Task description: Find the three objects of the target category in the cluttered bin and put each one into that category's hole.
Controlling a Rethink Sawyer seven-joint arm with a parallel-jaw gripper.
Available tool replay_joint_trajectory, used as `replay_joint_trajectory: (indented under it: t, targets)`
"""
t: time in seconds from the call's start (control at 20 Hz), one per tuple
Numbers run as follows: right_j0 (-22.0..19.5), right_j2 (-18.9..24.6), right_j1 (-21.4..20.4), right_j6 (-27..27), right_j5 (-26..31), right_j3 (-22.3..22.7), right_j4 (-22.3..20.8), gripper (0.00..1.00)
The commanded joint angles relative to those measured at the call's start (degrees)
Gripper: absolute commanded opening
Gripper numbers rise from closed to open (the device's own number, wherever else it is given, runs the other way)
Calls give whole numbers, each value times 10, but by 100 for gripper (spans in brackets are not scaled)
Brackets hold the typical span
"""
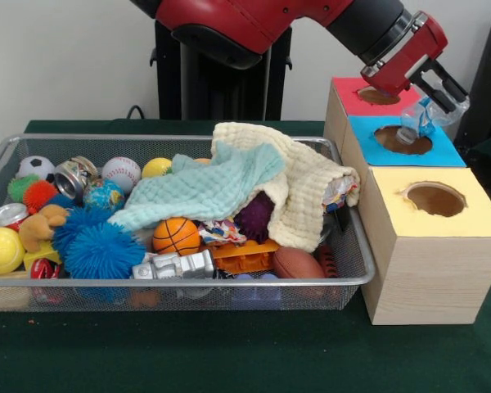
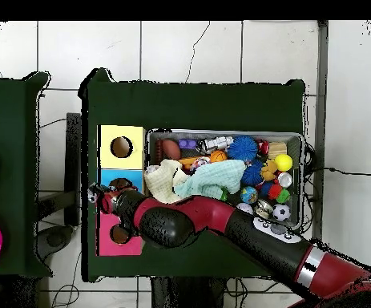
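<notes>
You watch the red-and-black gripper (image 1: 439, 97), closed around a clear crumpled plastic bottle (image 1: 416, 121), hang just above the round hole in the blue-topped wooden box (image 1: 405, 140), seemingly lined up to release it.

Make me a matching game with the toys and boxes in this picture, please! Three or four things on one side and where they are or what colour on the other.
Things:
1. basketball
2. soccer ball
3. gripper
4. nearest box top

Places or colours:
A. yellow
B. above the blue box top, holding a clear plastic item
C. orange with black lines, near the bin's front, below the pale green cloth
D. black and white, in the bin's far corner, away from the boxes

Pairs: 1-C, 2-D, 3-B, 4-A
</notes>
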Motion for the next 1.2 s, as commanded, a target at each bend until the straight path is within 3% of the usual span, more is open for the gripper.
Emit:
replay_joint_trajectory:
  t: [0.05,0.1,0.45,0.95,1.2]
  targets:
    - [-15,-20,32,13,-5,-83,-44,0]
    - [-16,-18,33,12,-4,-84,-45,100]
    - [-24,-9,44,1,11,-90,-57,100]
    - [-22,-10,26,16,8,-81,-50,100]
    - [-12,-27,-12,35,0,-73,-40,100]
